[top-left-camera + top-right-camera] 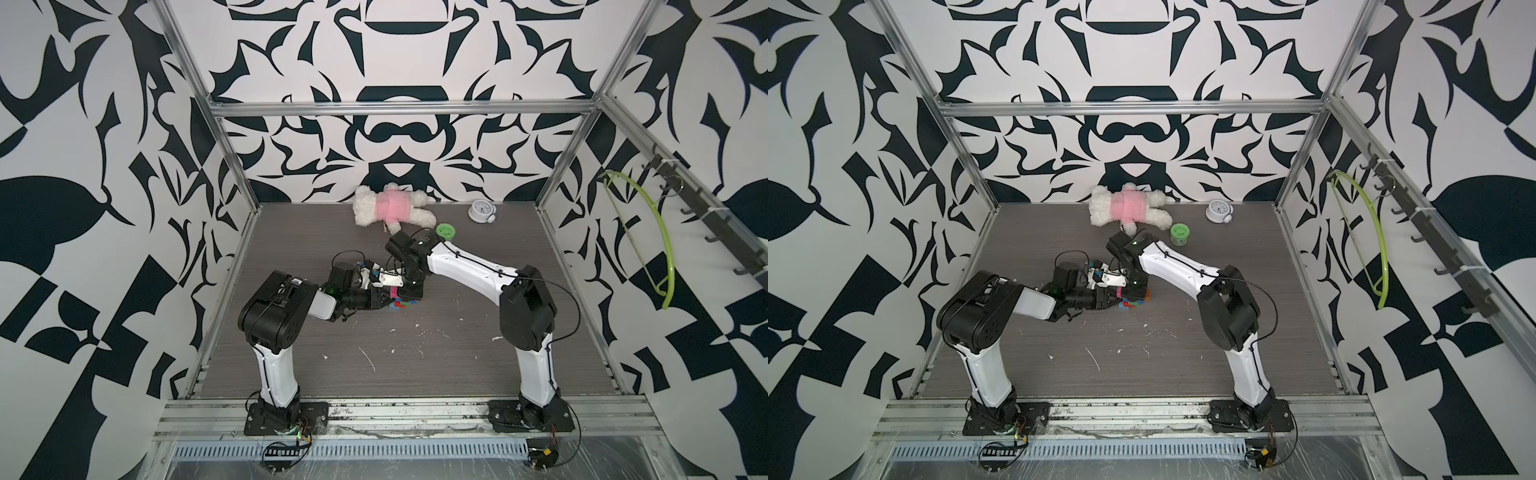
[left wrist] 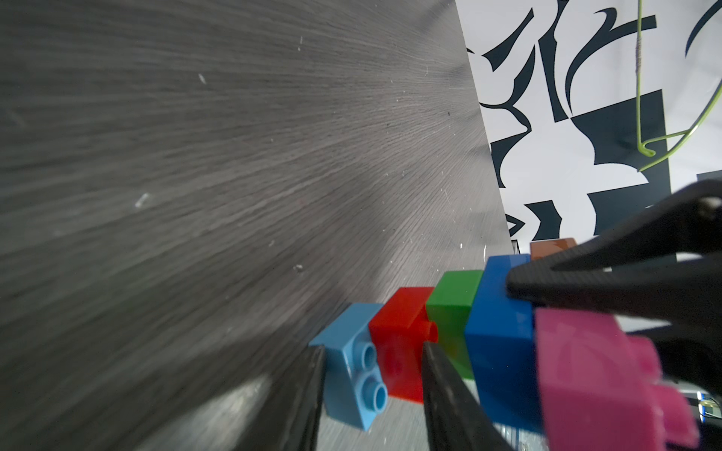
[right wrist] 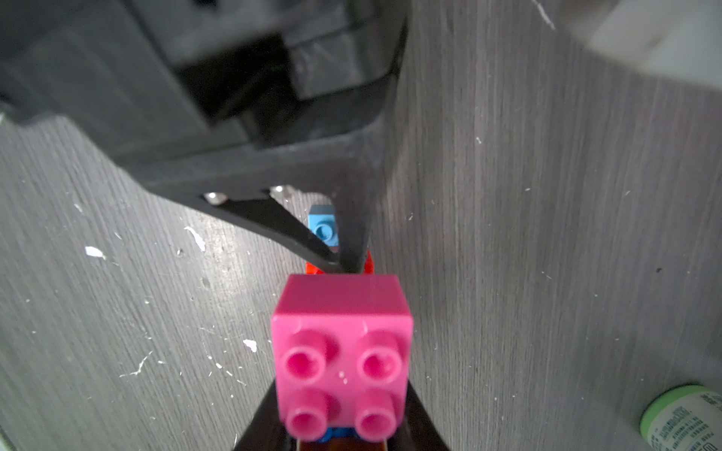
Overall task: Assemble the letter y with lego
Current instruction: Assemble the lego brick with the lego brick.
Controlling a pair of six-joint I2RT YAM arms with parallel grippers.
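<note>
Worktop (image 1: 415,365) centre: left hand (image 2: 373,351), from 9 o'clock, clamps the stem of the letter y (image 2: 496,336); right hand (image 1: 411,295), from 1 o'clock, pinches its bar. Light blue brick (image 2: 351,375) shows bare studs, likely unseated; you must press squarely.

walls (image 1: 395,50): blk/wht swirl print | tabletop (image 1: 374,365): grey woodgrain, wht flecks | frame (image 1: 399,109): alu rails

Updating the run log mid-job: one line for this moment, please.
left gripper: shut on multicolour plastic-brick Y figure, stem end | right gripper: shut on dark blue bar | status: Y looks assembled
</note>
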